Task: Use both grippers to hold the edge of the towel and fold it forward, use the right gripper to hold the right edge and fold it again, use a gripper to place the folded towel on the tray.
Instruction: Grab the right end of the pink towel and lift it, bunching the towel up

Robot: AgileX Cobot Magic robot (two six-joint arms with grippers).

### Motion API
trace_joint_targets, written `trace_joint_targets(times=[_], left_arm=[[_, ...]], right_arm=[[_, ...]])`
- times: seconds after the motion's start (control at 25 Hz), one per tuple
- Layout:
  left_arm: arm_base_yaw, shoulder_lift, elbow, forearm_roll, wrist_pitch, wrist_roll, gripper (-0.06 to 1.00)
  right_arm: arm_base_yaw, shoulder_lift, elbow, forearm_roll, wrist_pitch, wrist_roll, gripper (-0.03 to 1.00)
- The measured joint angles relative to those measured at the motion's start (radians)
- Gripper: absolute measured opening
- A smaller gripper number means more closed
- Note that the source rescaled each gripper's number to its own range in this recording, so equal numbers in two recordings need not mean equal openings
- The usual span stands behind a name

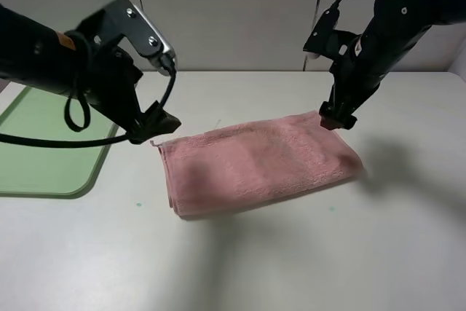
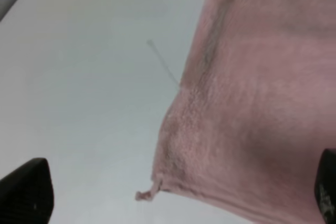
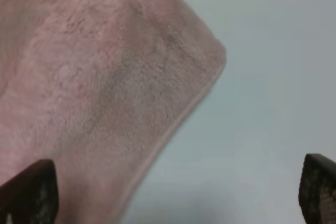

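The pink towel (image 1: 258,162) lies folded in half on the white table, its doubled edges along the far side. My left gripper (image 1: 154,130) hovers high above the towel's far left corner, open and holding nothing. In the left wrist view the towel (image 2: 252,103) and its small corner loop (image 2: 144,195) lie under the left gripper (image 2: 176,195), between its spread fingertips (image 2: 26,190). My right gripper (image 1: 336,118) hangs open over the far right corner. The right wrist view shows that corner of the towel (image 3: 94,77) and its hem (image 3: 178,124) below the right gripper (image 3: 173,190). The pale-green tray (image 1: 73,193) sits at the left.
The tray lies partly under the left arm, close to the table's left side. Bare white tabletop surrounds the towel in front and to the right. A grey wall runs along the back.
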Motion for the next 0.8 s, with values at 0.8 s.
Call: trace_joint_targets(times=[0.8], left_arm=[[0.0,-0.772,0.05,0.18,0.667,-0.513,1.0]], right_arm=[[0.0,-0.019,-0.003,0.14,0.225,0.35,1.0]])
